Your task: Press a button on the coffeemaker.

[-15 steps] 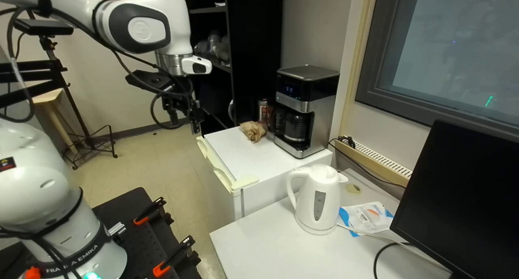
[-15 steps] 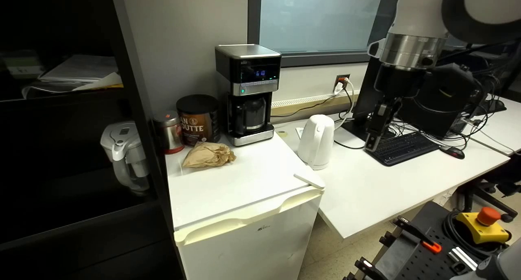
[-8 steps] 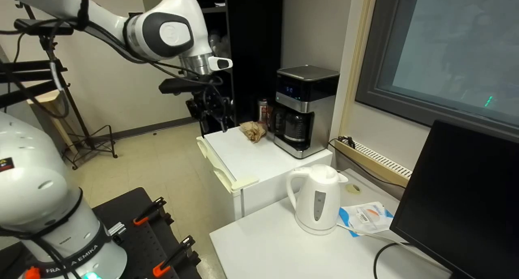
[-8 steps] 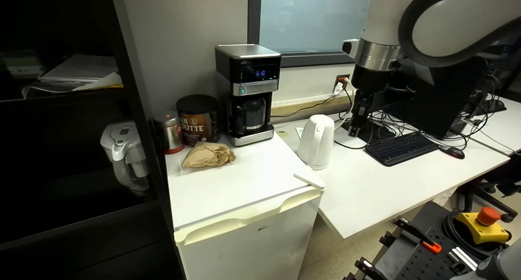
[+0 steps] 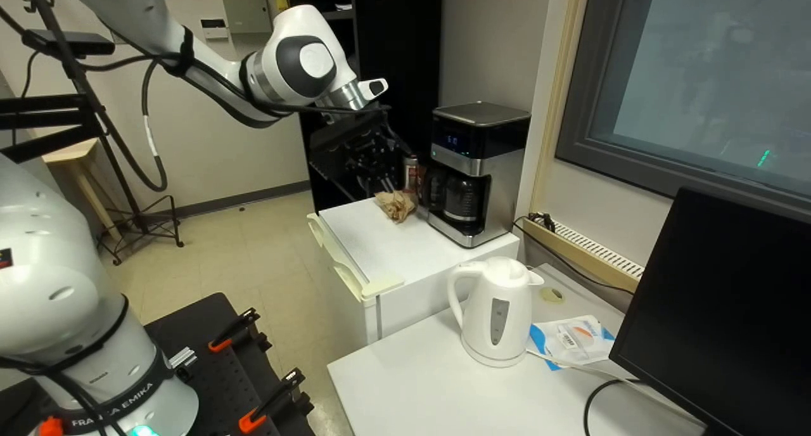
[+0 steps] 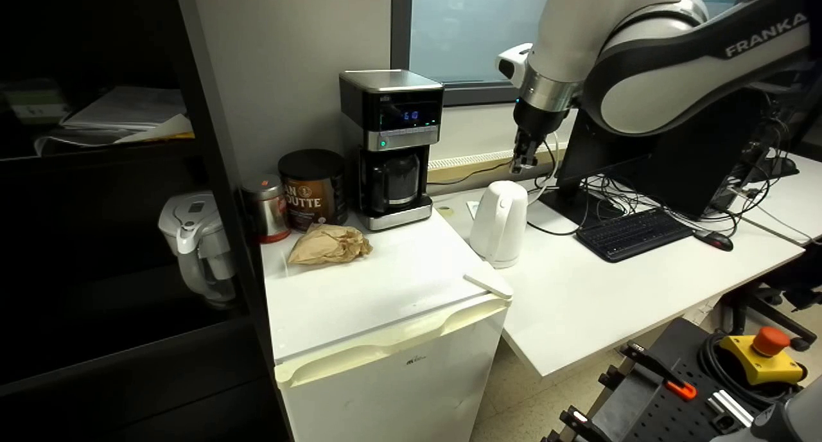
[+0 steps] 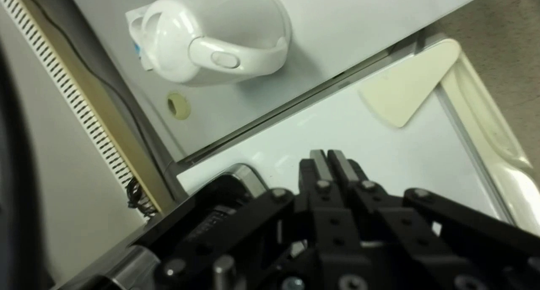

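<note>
Though seemingly closed, end effector (image 7: pixel 326 153) apart from coffeemaker (image 6: pixel 393 141).

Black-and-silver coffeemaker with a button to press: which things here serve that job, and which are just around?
For the job:
boxy black-and-silver coffeemaker
black two-fingered gripper

Just around:
white plastic kettle
crumpled brown paper bag
flat black keyboard

In an exterior view, bright light nearly washes out the refrigerator top (image 6: pixel 385 294), while the black shelving (image 6: pixel 122 357) sinks into darkness. A blue display (image 6: pixel 410 115) glows on the coffeemaker (image 6: pixel 398 140). Hazy reflections and a green glint (image 5: pixel 764 158) show in the window (image 5: pixel 709 94). The wrist view is softer: the electric kettle (image 7: pixel 242 24) casts a faint shadow, glare whitens the refrigerator door edge (image 7: pixel 512 186), and a dark strip (image 7: pixel 19 197) at left blurs.
</note>
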Motion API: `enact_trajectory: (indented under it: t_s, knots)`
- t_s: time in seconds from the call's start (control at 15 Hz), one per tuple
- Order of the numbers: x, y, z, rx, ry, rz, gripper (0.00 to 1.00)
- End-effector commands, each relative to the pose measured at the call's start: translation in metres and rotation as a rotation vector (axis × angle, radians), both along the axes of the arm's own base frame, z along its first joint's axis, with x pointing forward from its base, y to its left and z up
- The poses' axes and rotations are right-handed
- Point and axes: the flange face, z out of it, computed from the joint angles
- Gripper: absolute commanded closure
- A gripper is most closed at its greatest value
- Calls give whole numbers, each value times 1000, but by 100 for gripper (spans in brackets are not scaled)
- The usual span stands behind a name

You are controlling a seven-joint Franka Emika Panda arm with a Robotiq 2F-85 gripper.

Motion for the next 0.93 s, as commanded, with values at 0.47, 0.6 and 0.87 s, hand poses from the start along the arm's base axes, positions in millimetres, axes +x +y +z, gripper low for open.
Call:
enact_trajectory:
  t_s: [0.47,0.6,0.87]
  knots:
    - [93,-7,-11,-30,-261,213,98]
    - [108,-7,-15,-19,-283,227,98]
    - [137,-3,-25,8,-314,246,98]
